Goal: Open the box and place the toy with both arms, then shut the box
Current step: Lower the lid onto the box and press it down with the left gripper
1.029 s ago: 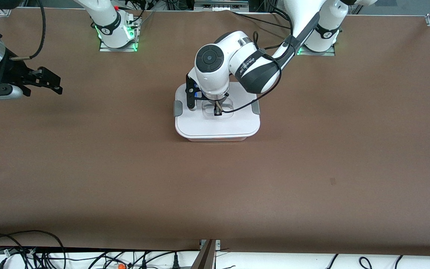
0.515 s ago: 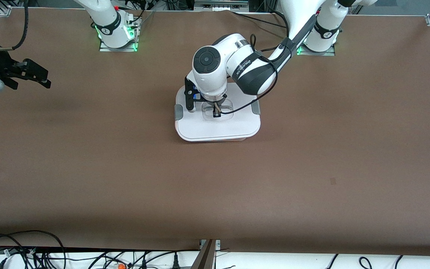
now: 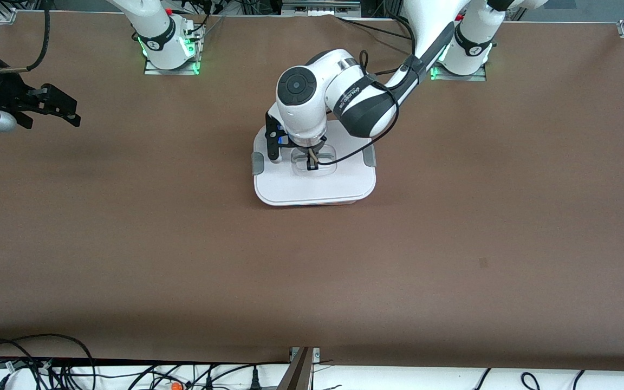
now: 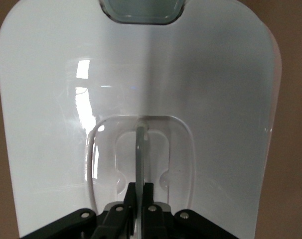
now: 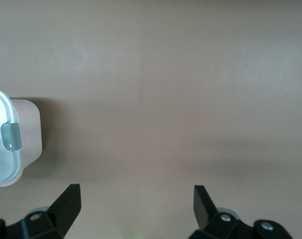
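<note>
The box is set mid-desk, its white lid on; the pink tub is seen only as a thin strip under the lid's front edge. The lid's farther part is hidden by the left arm's wrist. The left hand is clamped shut on the clear centre handle. The right hand, fingers spread wide and holding nothing, is hung over bare desk toward the right arm's end, partly cut off. No toy is visible

The box sits mid-desk, between the two arm bases and nearer the camera than them: a pale pink tub under a white lid with grey side clips and a clear recessed handle, lid resting on top.
</note>
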Action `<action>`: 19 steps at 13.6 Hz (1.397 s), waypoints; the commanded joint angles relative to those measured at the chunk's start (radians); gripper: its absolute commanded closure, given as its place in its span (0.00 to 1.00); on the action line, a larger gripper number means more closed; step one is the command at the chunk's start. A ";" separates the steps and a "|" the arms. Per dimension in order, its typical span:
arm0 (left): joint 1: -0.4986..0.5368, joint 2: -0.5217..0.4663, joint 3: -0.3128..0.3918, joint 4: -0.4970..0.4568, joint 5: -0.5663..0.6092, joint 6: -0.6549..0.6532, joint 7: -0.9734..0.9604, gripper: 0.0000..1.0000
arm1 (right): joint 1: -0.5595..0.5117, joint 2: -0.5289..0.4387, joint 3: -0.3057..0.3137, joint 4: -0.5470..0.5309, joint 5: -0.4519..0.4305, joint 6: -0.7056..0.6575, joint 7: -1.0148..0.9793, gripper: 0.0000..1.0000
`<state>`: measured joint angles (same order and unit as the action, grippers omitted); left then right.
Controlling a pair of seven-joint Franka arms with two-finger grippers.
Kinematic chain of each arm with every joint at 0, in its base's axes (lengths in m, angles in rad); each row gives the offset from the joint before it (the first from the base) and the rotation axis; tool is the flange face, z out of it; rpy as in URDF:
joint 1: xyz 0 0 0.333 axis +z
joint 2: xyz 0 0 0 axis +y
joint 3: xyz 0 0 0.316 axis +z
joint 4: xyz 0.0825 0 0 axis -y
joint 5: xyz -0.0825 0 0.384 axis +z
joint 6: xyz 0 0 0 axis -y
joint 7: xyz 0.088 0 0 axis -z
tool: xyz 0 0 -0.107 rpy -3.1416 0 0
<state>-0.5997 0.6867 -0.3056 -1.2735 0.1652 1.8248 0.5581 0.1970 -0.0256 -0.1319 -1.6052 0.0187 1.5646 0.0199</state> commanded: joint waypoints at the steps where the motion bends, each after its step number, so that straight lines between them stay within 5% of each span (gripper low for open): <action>1: -0.035 0.030 0.010 0.037 0.026 0.013 -0.020 1.00 | -0.002 -0.001 0.008 0.021 -0.010 -0.021 0.017 0.00; 19: -0.028 -0.012 0.002 0.000 0.071 -0.056 0.048 1.00 | -0.008 0.006 0.003 0.019 -0.005 -0.025 0.014 0.00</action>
<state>-0.6219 0.6842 -0.3059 -1.2697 0.2153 1.7985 0.5886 0.1958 -0.0233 -0.1333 -1.6048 0.0187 1.5595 0.0220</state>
